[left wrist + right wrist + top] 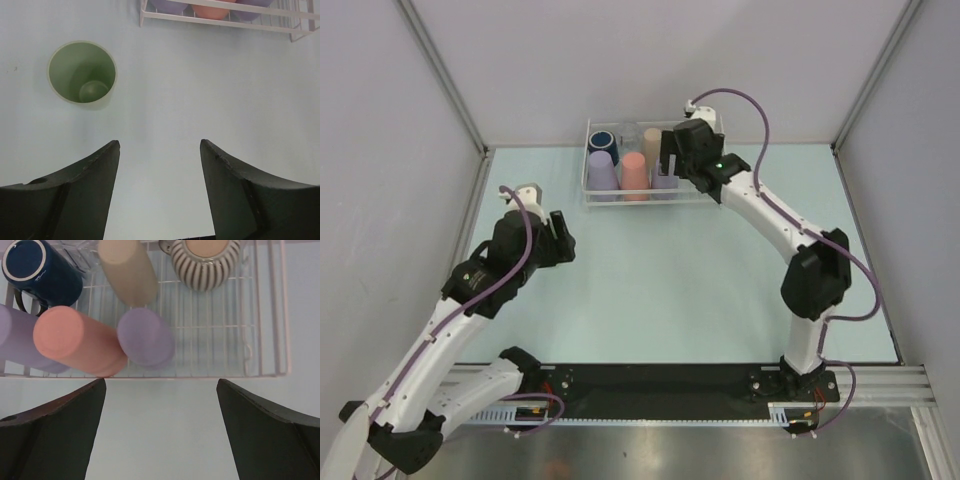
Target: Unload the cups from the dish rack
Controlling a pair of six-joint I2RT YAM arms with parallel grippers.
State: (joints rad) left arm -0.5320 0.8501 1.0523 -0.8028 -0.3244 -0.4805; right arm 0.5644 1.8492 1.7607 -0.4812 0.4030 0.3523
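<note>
"While the left hand hangs over the desk, is it together or apart?"

"Apart, spread wide, with nothing in it and only bare desk beneath. Ahead of it and off to its left, the pale green cup stands upright on the desk, mouth up and well apart from the hand."

"And the right hand?"

"Spread wide as well, gripping nothing. It hangs at the front edge of the dish rack, which sits at the far side of the desk."

"What does the rack hold?"

"Seven cups. Going by the right wrist view, the front row has a lavender cup at the left. The salmon-pink cup is next to it, and a second lavender cup sits just beside that. The pink one and the second lavender one show closed bases upward."

"And behind those?"

"The navy mug is at the far left. Next to it is the clear cup, which is hard to make out. Then comes the tan cup, and farthest right is the ribbed beige mug."
</note>
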